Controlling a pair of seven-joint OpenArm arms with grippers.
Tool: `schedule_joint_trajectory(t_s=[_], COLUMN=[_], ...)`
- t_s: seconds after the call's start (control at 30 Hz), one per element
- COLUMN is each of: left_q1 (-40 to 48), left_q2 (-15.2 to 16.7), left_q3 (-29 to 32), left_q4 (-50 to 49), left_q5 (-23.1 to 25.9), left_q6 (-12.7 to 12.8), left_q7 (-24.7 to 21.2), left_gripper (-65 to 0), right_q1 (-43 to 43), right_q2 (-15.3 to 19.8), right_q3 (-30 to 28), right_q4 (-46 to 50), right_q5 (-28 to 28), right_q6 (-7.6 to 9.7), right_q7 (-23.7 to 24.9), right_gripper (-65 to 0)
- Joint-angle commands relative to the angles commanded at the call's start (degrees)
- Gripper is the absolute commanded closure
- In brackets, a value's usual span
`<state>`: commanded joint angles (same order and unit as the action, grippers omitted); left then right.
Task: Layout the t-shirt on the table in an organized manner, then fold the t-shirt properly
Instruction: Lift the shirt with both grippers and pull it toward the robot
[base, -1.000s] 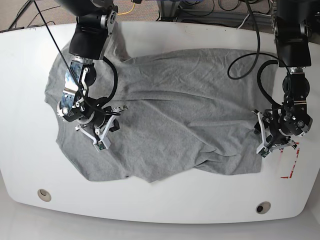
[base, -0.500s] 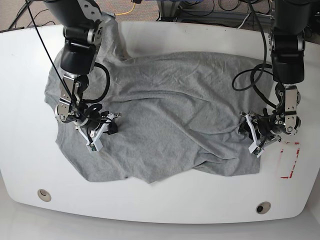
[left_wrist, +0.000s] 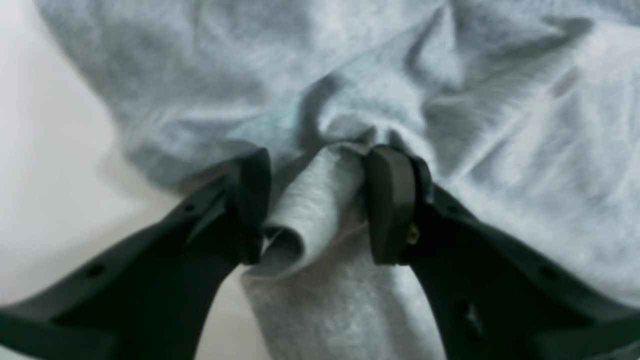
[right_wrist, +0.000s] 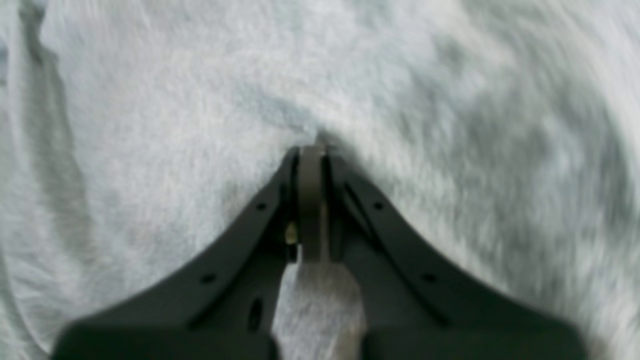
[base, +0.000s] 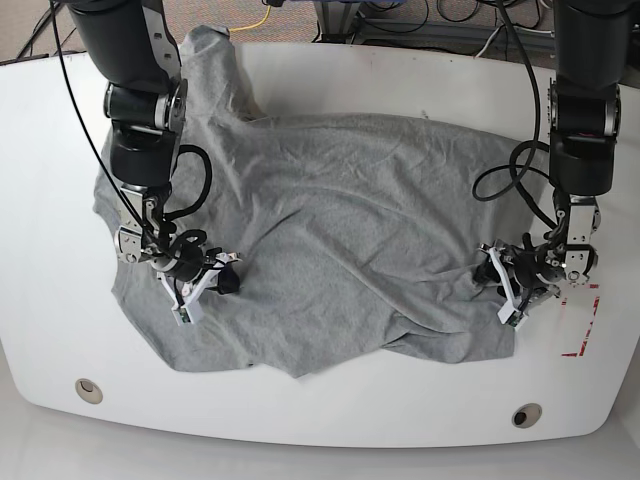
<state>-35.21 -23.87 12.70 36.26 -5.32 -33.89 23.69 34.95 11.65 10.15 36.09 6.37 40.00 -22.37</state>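
Left wrist view shows the left gripper (left_wrist: 315, 210) with its jaws closed on a rolled tuck of the t-shirt (left_wrist: 310, 215); the cloth touches both pads tightly, so I judge this a firm hold. In the right wrist view, the right gripper (right_wrist: 312, 200) has its jaws pressed together on a thin pinch of grey cloth. Farther out, the base view shows the t-shirt (base: 340, 230) spread wrinkled across the table (base: 320, 420), one sleeve bunched up toward the far edge, the left gripper (base: 508, 283) at the hem, and the right gripper (base: 205, 285) on the other side near the red tape mark.

The roll could slip from the left jaws if the arms pull apart too hard, leaving the cloth skewed.

Compared with half a second ago, both grippers sit lower and closer to the near edge, and the cloth has been dragged with them.
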Motion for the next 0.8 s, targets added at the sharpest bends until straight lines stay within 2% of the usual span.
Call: schedule_joint_trajectory(t_s=[0.1, 0.23, 0.33, 0.43, 0.63, 0.7, 0.8], left_q1=[0.00, 0.00, 0.09, 0.09, 2.81, 5.10, 7.38], left_q2=[-2.02, -2.55, -4.57, -5.10, -6.68, -6.68, -6.42], left_q3=[0.09, -0.09, -0.09, -0.18, -3.16, -6.51, -10.55], left_q4=[0.26, 0.35, 0.35, 1.32, 14.59, 22.33, 32.00], left_q5=[-0.09, -0.09, -0.18, -0.44, -0.53, -0.53, -0.26], left_q6=[0.00, 0.00, 0.00, -0.26, -0.62, -2.73, -6.07], left_q7=[2.02, 2.81, 3.52, 4.92, 12.57, 16.26, 21.98], left_gripper=[-29.2, -29.2, -29.2, -29.2, -29.2, -29.3, -29.3], right_q1=[0.88, 2.02, 2.29, 2.73, 2.81, 2.37, 0.62], right_q2=[0.18, 0.35, 1.14, 1.41, 1.49, 1.41, 1.14], right_q3=[-0.26, -0.35, -0.35, -0.35, -0.35, -0.35, -0.09], right_q4=[0.00, 0.00, 0.00, 0.00, 2.99, 7.47, 16.62], right_q5=[0.00, 0.00, 0.00, 0.00, 0.00, 0.09, 0.44], right_q6=[-0.22, -0.57, -0.57, -0.57, -0.22, -0.22, -0.13], right_q7=[0.09, 0.09, 0.09, 0.09, -0.44, -3.87, -13.71], right_gripper=[-2.7, -2.7, -2.7, -2.7, -2.7, -2.7, -2.7])
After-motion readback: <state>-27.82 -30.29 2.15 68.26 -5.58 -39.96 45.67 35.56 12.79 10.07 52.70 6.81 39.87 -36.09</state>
